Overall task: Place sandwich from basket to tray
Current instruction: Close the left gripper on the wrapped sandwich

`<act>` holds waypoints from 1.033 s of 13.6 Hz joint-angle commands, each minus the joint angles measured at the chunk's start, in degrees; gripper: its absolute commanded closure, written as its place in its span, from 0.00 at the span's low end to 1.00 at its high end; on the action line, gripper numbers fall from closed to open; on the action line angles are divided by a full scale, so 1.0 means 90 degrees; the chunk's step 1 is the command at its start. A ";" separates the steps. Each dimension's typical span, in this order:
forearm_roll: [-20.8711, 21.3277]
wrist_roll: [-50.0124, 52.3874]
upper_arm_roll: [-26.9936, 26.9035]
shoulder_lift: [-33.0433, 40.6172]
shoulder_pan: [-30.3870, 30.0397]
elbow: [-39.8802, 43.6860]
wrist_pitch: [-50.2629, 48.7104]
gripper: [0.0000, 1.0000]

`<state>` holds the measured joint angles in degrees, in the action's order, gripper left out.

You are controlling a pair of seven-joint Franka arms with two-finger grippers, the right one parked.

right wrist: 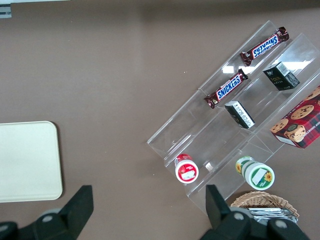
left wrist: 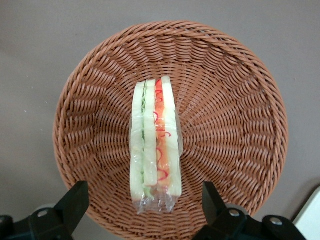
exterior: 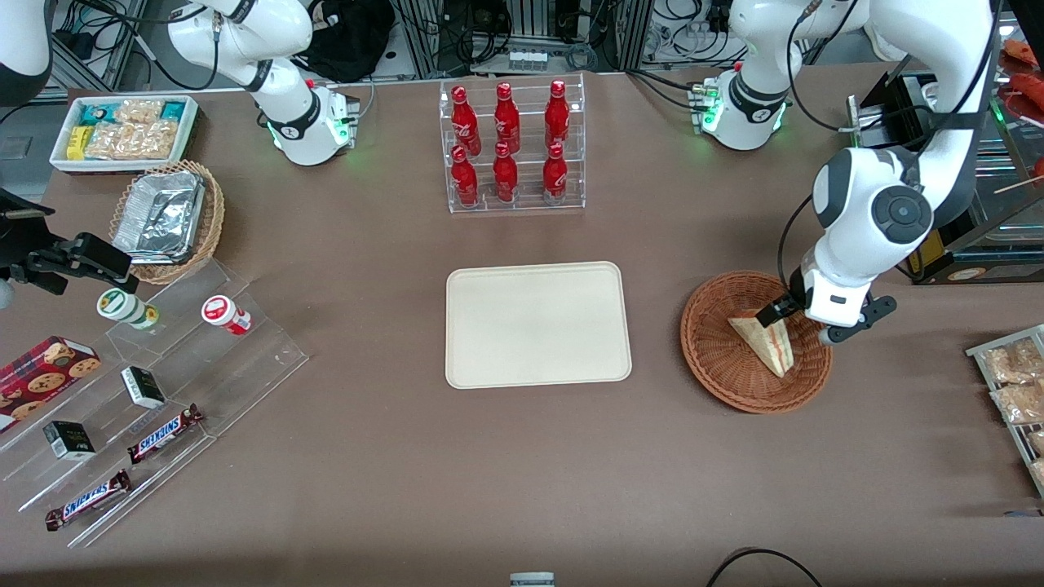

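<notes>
The round reddish-brown woven wicker basket (exterior: 754, 342) sits beside the flat cream-white rectangular tray (exterior: 538, 324), toward my working arm's end. In that basket stands the wrapped triangular cream-bread sandwich (left wrist: 154, 145) on edge. My gripper (left wrist: 145, 202) hovers above the basket, fingers (left wrist: 75, 200) spread wide, grasping nothing.

"SNICKERS" reads on two chocolate bars (exterior: 165, 433) (exterior: 87, 499) on the clear stepped stand (exterior: 245, 359), well apart from the open-fingered gripper (exterior: 803, 322) over the basket (exterior: 718, 367); no other text is legible

Six red bottles (exterior: 510, 147) in a clear rack (exterior: 515, 200) — Snickers bars (exterior: 164, 433), cookie box (exterior: 45, 367) on acrylic steps (exterior: 163, 391).
</notes>
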<state>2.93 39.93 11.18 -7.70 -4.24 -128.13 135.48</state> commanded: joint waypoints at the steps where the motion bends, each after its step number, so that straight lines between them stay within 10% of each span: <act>1: -0.0032 0.0309 0.0046 -0.0130 -0.0036 -0.0070 0.0200 0.00; 9: -0.0032 0.0319 0.0046 -0.0764 -0.0036 -0.0080 0.0610 0.01; 12: -0.0032 0.0319 0.0056 -0.0804 -0.0036 0.0017 0.0640 0.76; 14: -0.0032 0.0309 0.0056 -0.0804 -0.0036 0.0066 0.0630 0.89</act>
<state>2.90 41.86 11.18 -14.87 -4.24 -128.36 140.92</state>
